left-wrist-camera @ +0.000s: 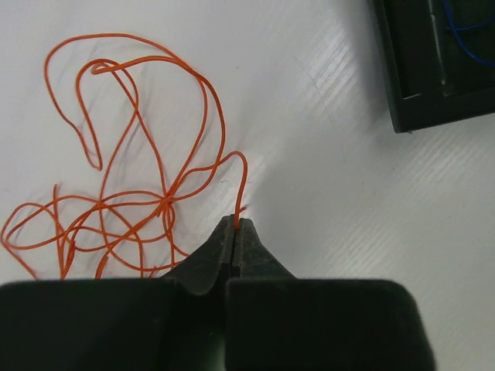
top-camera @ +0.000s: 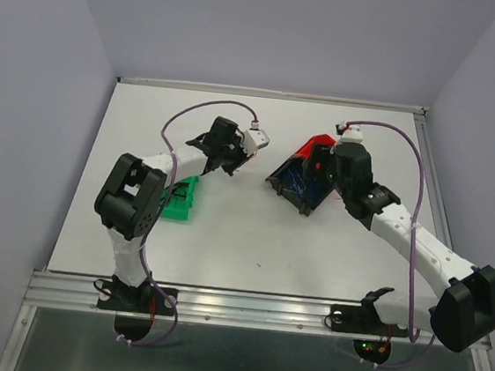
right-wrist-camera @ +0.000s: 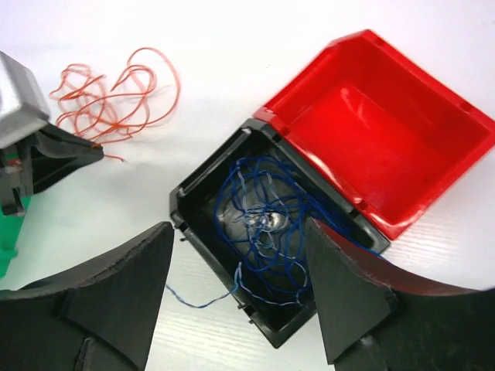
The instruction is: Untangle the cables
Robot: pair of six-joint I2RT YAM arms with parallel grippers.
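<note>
Pinching the free end of the red cable, the left claw is pressed together, with the thin strand rising straight out from between its tips. The grip looks chosen so that one loose end can be drawn away from the knot rather than dragging the whole clump. The rest of that cable lies in loose, crossing loops on the white bench, just ahead and to one side of the claw. Several strands meet at a single crossing near the middle of the heap. The right claw hangs spread wide above the black bin, holding nothing. It is probably placed there to reach for the red cable, while the blue cable sits bunched in a curly mass inside that bin. One blue strand spills over the bin's near wall onto the bench. The red bin butts against the black bin's far side and shows a bare floor. A green bin lies near the left arm, and dark strands can be seen inside it. By my reading the colours are already kept apart, and the red heap is the one being opened up now. The dark strands in the green bin look like a black cable.
</note>
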